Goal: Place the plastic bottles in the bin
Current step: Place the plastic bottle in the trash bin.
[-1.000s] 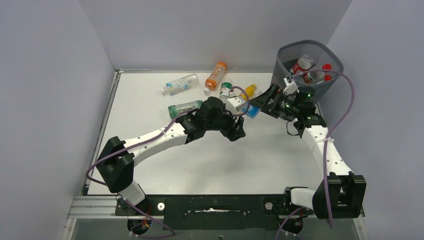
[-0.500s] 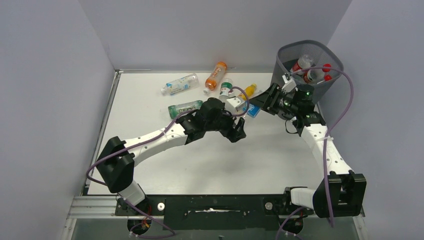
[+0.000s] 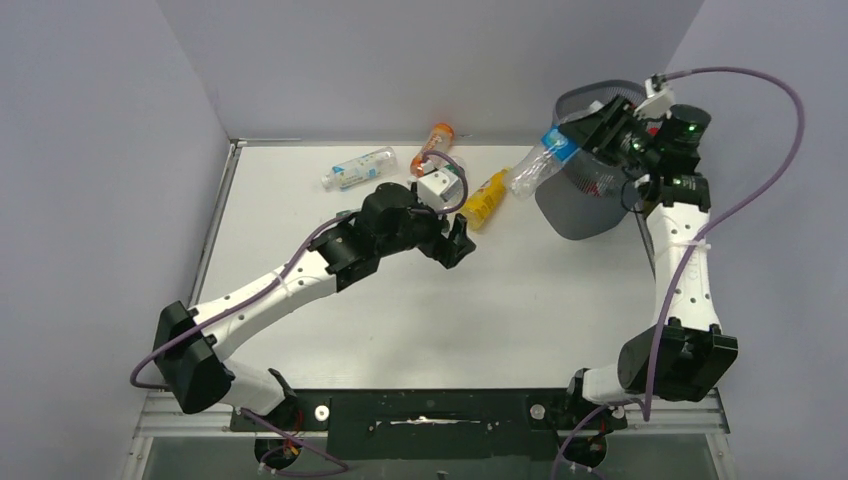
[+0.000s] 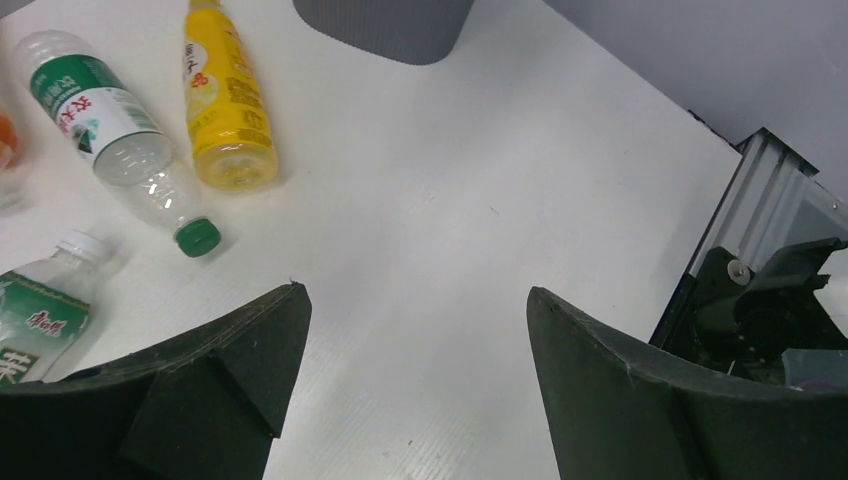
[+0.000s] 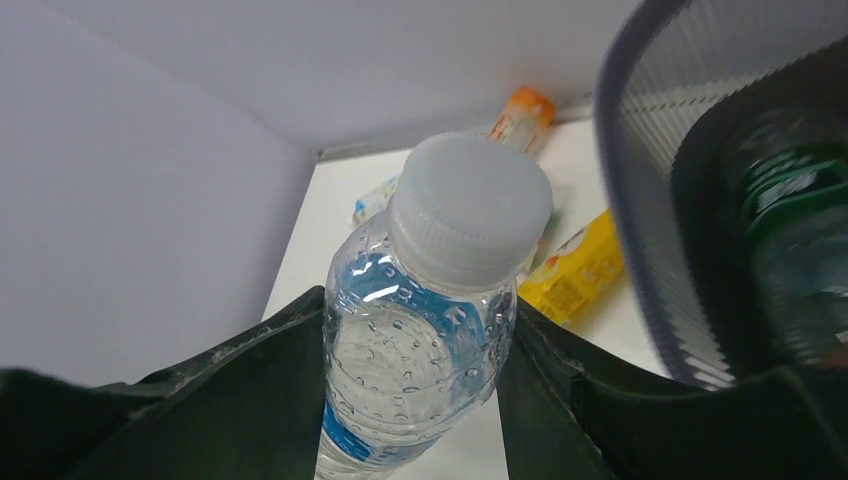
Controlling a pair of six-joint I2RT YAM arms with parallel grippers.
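Observation:
My right gripper point(image 3: 580, 135) is raised beside the bin's near-left rim point(image 3: 600, 92) and is shut on a clear plastic bottle with a blue label point(image 3: 540, 165). The right wrist view shows that bottle point(image 5: 440, 290) gripped across its body, white cap pointing up toward the camera. The bin point(image 5: 640, 200) holds a green-labelled bottle point(image 5: 800, 260). My left gripper point(image 3: 455, 240) hovers well above the table, open and holding nothing point(image 4: 418, 300). Ahead of it lie a yellow bottle point(image 4: 225, 100), a green-capped clear bottle point(image 4: 95, 110) and a white-capped one point(image 4: 40, 310).
An orange bottle point(image 3: 435, 135) and a clear blue-labelled bottle point(image 3: 358, 168) lie near the back wall. The yellow bottle point(image 3: 485, 197) lies just left of the bin. Walls close the table on the left, back and right.
My right arm has lifted the blue-labelled bottle off the table up to the bin's rim. My left gripper has opened wider and shifted slightly left and back.

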